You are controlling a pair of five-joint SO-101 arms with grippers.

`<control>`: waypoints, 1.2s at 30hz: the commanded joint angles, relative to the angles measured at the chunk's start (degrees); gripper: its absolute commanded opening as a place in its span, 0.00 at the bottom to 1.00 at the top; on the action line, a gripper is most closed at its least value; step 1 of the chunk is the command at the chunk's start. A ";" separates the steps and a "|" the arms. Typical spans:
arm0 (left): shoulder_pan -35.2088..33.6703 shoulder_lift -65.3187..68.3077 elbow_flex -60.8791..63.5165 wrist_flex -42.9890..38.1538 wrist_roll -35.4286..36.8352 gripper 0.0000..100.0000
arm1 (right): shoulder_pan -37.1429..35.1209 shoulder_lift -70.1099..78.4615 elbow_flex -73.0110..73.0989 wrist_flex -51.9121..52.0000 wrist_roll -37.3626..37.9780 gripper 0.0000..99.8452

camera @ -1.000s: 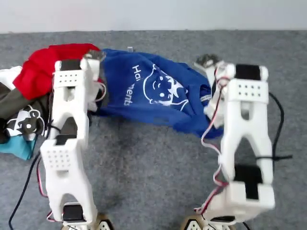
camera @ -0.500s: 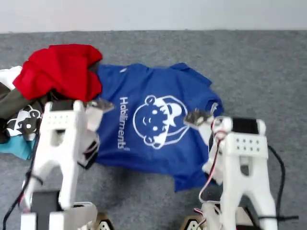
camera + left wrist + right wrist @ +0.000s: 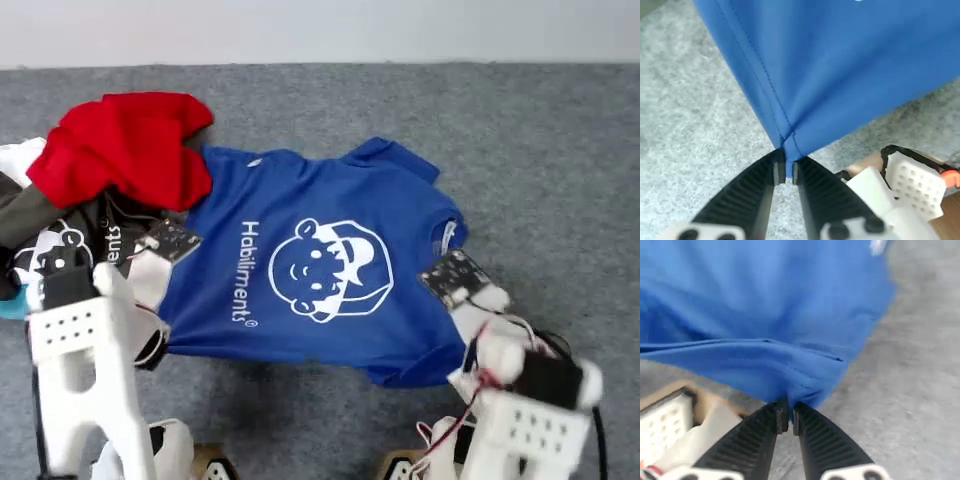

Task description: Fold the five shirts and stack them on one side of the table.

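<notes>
A blue shirt [image 3: 310, 270] with a white cartoon print lies spread face up across the middle of the grey table. My left gripper [image 3: 784, 170] is shut on a corner of its hem [image 3: 785, 137], at the shirt's near left edge [image 3: 165, 335]. My right gripper [image 3: 785, 417] is shut on the bunched blue fabric [image 3: 795, 385] at the shirt's near right edge [image 3: 440, 365]. A red shirt [image 3: 125, 145] tops a pile of other shirts [image 3: 45, 250] at the far left.
The grey carpeted table [image 3: 540, 160] has open room at the right and along the back. Both white arms [image 3: 85, 380] [image 3: 525, 420] stand at the near edge, with their bases below the shirt. A pale wall runs along the far side.
Both arms have pulled back toward the near edge, dragging the blue shirt with them; it has spread out flat and the red shirt is still uncovered.
</notes>
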 commanded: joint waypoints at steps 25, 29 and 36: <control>-0.35 -20.57 1.89 -4.31 -2.64 0.01 | 9.89 -22.29 2.73 -5.32 -8.00 0.01; -0.35 -20.48 2.86 -10.46 -2.46 0.01 | 0.66 -3.03 0.97 -8.84 -13.19 0.01; -0.35 -20.48 14.90 -18.02 0.09 0.01 | -14.99 29.85 -21.01 -1.71 -22.07 0.01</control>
